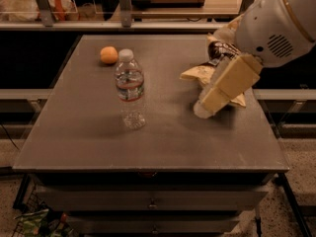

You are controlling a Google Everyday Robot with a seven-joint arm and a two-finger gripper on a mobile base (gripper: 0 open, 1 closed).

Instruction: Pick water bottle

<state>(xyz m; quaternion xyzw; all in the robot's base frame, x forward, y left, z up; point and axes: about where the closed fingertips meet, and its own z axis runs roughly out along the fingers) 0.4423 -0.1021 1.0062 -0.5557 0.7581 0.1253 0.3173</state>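
The water bottle (130, 89) stands upright left of the middle of the grey table (98, 132). It is clear and ribbed, with a white cap and a blue, white and red label band. My gripper (203, 107) reaches in from the upper right on a cream-coloured arm. Its tip hangs over the table to the right of the bottle, a good gap away from it. It holds nothing that I can see.
An orange (109, 55) lies behind the bottle at the far left. A crumpled chip bag (213, 68) lies at the far right, partly hidden behind my arm. Shelving with bags stands beyond the table's far edge. Drawers sit under the table front.
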